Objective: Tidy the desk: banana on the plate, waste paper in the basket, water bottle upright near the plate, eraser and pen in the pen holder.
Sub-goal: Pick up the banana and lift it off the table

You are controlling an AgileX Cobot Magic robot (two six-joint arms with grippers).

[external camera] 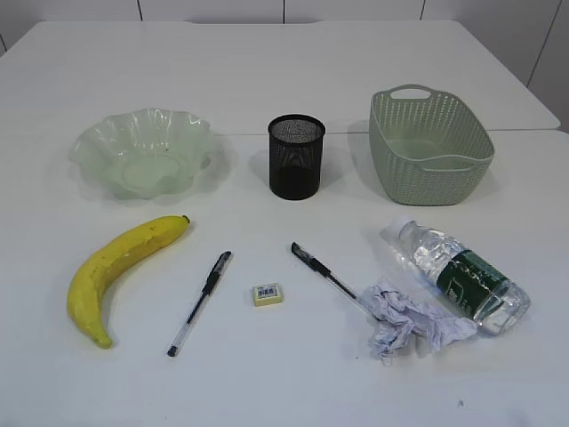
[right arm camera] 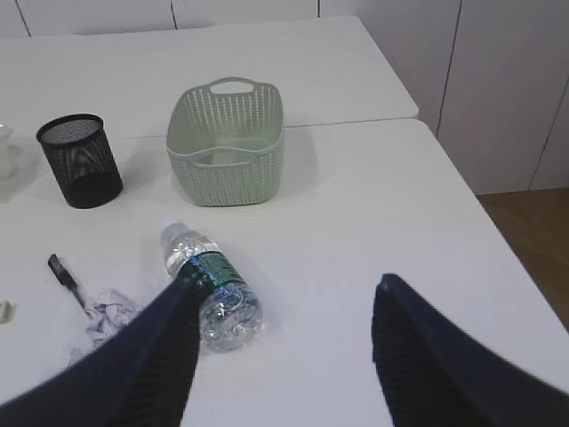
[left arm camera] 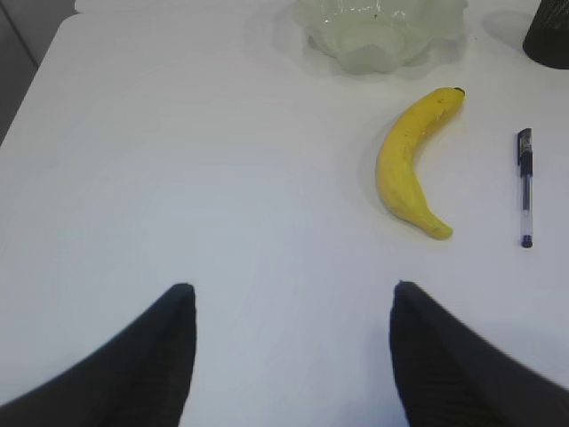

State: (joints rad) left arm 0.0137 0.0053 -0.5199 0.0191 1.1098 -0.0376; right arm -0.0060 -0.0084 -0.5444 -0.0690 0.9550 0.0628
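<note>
In the exterior view neither pincer shows, while the left wrist view has the left gripper [left arm camera: 289, 298] spread apart and empty, the banana [left arm camera: 410, 163] ahead to its right, and the right wrist view has the right gripper [right arm camera: 284, 294] apart, the water bottle [right arm camera: 211, 283] lying just left.

White counter [external camera: 267, 382], smooth, two sections butted together with a seam across the far half. Behind it, white panelled wall [right arm camera: 498, 80] with dark vertical joints. Brown wood-tone floor [right arm camera: 533, 240] visible at right. Even, diffuse light, soft shadows.
</note>
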